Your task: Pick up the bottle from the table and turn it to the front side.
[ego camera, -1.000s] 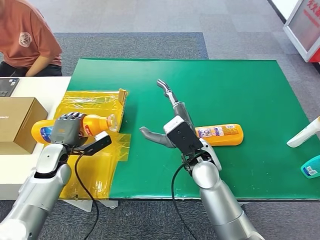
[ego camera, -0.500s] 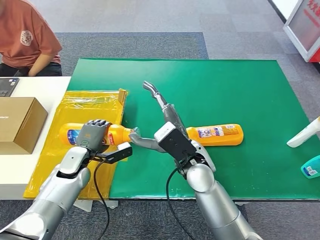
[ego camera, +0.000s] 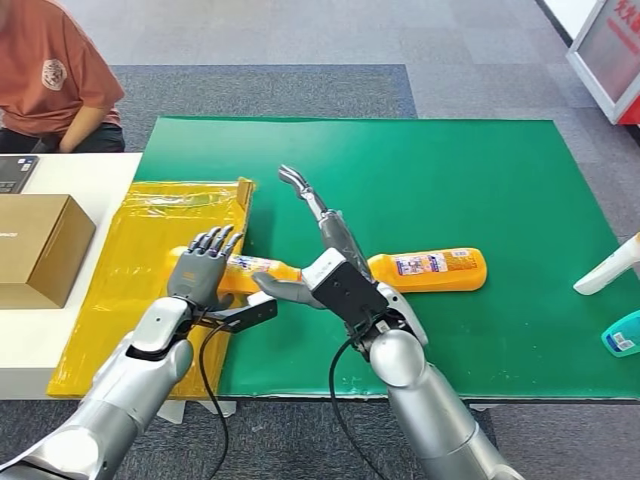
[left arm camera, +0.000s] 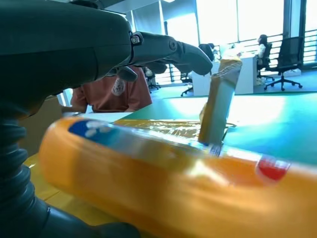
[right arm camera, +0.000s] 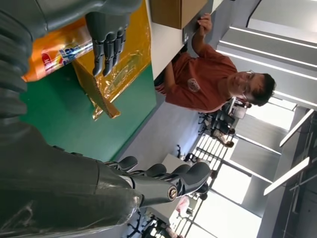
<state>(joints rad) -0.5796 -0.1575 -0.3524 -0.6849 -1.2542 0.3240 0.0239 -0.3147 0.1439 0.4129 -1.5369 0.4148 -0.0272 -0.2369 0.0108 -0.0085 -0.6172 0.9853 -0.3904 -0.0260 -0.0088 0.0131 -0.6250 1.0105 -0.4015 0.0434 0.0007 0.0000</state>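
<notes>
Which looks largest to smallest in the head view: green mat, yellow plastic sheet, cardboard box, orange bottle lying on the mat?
1. green mat
2. yellow plastic sheet
3. cardboard box
4. orange bottle; close to the box, so unsure.

— Where is there room on the surface?
— The far green stretch lies bare, and so does the near strip on the right, short of the white object and the teal one at the edge.
— And in the middle?
— Crowded: the left hand lies over a bottle, with the right hand spread just beside it — its thumb reaches toward the bottle's end. A second bottle lies close behind the right wrist.
— The left side?
— A raised yellow flap stands at the plastic sheet's edge; a cardboard box sits beyond, and a person behind it.
</notes>
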